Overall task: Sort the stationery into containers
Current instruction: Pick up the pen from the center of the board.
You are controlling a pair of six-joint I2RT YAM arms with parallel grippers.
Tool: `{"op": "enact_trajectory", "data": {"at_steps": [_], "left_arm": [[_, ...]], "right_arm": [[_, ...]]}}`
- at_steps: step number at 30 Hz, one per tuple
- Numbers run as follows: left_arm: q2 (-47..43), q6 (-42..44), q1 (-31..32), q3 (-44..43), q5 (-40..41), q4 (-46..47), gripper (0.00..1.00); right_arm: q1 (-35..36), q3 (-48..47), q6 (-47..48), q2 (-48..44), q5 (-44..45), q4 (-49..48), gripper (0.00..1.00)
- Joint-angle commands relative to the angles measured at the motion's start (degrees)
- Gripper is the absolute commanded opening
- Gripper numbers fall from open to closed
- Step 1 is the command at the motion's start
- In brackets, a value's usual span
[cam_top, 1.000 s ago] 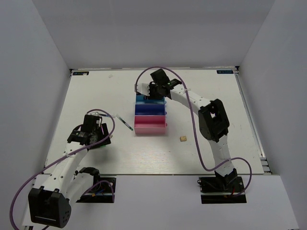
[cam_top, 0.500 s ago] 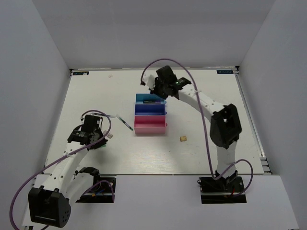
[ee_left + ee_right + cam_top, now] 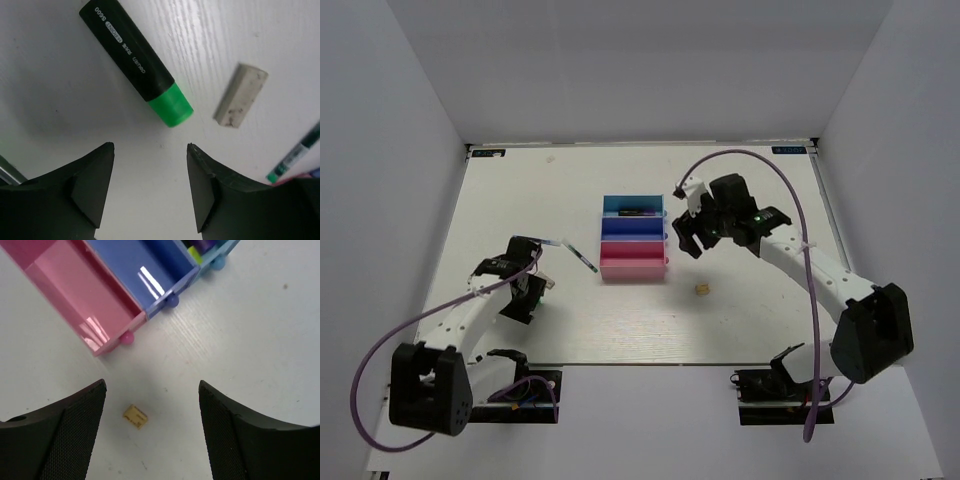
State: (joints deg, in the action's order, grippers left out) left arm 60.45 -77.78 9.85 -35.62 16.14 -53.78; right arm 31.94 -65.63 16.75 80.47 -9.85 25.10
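Note:
Three joined trays stand mid-table: teal tray (image 3: 616, 203), blue tray (image 3: 632, 228), pink tray (image 3: 632, 264). A dark marker (image 3: 639, 212) lies in the teal one; the right wrist view shows yellow and purple caps (image 3: 198, 251) there. My right gripper (image 3: 692, 237) (image 3: 152, 384) is open and empty, just right of the trays, with the tiny tan cube (image 3: 701, 289) (image 3: 135, 417) on the table under it. My left gripper (image 3: 527, 295) (image 3: 150, 150) is open and empty above a black marker with a green cap (image 3: 135, 60). The thin pen (image 3: 582, 256) (image 3: 295, 155) lies left of the pink tray.
A small white eraser (image 3: 241, 95) lies between the green-capped marker and the pen. White walls close in the table on the left, back and right. The pink tray (image 3: 85, 290) and blue tray (image 3: 135, 265) show nothing inside in the right wrist view.
My right arm has pulled back from over the teal tray, moving right and nearer, leaving a marker in it. My left gripper has shifted slightly over the green-capped marker.

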Motion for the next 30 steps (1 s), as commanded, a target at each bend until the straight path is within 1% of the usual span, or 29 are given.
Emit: {"op": "enact_trajectory", "data": {"at_steps": [1,4,6,12,15,16,20,21,24,25,28,29,30], "left_arm": [[5.11,-17.84,-0.44,-2.79,6.00,-0.62,0.70],[8.63,-21.18,-1.58,-3.76,5.57,-0.10,0.70],[10.82,-21.54,-2.72,-4.28,5.65,0.43,0.70],[14.08,-20.93,-6.33,-5.87,5.92,0.08,0.70],[15.05,-21.27,-7.29,-4.82,5.75,-0.62,0.70],[15.40,-21.45,-7.56,-3.33,5.48,0.07,0.70],[17.94,-21.54,-8.79,-1.91,3.29,2.19,0.70],[18.74,-21.71,-9.05,-2.00,3.11,2.45,0.68],[21.03,-21.71,-9.06,-2.35,1.80,3.59,0.61],[21.38,-21.80,-9.06,-2.35,1.53,3.42,0.52],[22.00,-21.45,-8.88,-1.83,-0.32,4.64,0.32],[21.56,-21.28,-8.71,-1.56,-0.58,5.17,0.19],[20.77,-20.14,-8.36,-1.13,-0.76,5.61,0.13]], "right_arm": [[-2.22,3.83,-3.31,-5.04,-4.21,-3.56,0.77],[-3.63,7.26,-4.10,-8.48,-5.53,-4.80,0.77],[-4.25,8.76,-4.01,-10.58,-6.15,-5.50,0.77],[-7.42,11.83,-4.45,-13.14,-9.22,-5.85,0.77],[-8.65,12.54,-5.15,-13.40,-11.24,-5.86,0.77],[-9.00,12.63,-5.33,-13.23,-11.60,-6.03,0.77],[-10.76,12.28,-6.21,-13.93,-13.09,-5.50,0.78],[-11.37,12.28,-6.21,-14.28,-13.96,-5.33,0.78],[-13.21,12.63,-6.65,-15.68,-14.76,-5.06,0.78],[-13.22,12.80,-6.99,-15.60,-14.76,-4.80,0.78],[-14.71,13.50,-7.08,-16.57,-15.81,-4.80,0.78],[-14.80,13.68,-7.43,-16.66,-15.82,-4.71,0.78],[-15.24,14.03,-7.35,-17.01,-16.25,-4.80,0.78]]}}
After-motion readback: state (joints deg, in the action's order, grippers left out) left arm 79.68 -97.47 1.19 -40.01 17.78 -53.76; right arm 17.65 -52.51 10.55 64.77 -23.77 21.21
